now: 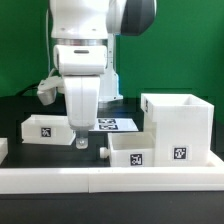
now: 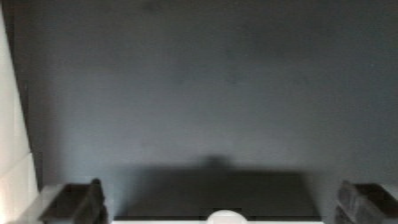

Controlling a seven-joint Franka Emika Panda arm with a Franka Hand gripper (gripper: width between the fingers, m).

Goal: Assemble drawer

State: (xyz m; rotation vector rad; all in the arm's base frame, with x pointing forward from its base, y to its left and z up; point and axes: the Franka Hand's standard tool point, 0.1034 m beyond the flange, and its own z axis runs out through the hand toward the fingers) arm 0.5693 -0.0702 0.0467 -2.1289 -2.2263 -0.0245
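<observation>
My gripper (image 1: 81, 139) hangs straight down over the dark table, between the small white drawer box (image 1: 44, 128) at the exterior view's left and the low white drawer box (image 1: 131, 151) at the middle. The large white open case (image 1: 178, 124) stands at the right. In the wrist view the two dark fingers (image 2: 71, 205) stand wide apart and the gripper (image 2: 221, 208) holds nothing. A small round white knob (image 2: 226, 217) shows between them at the frame's edge, apart from both fingers. A small white knob is fixed to the side of the low box.
The marker board (image 1: 116, 124) lies behind the gripper. A long white rail (image 1: 110, 179) runs along the front of the table. A white edge (image 2: 15, 130) runs along one side of the wrist view. A white camera is mounted on my hand.
</observation>
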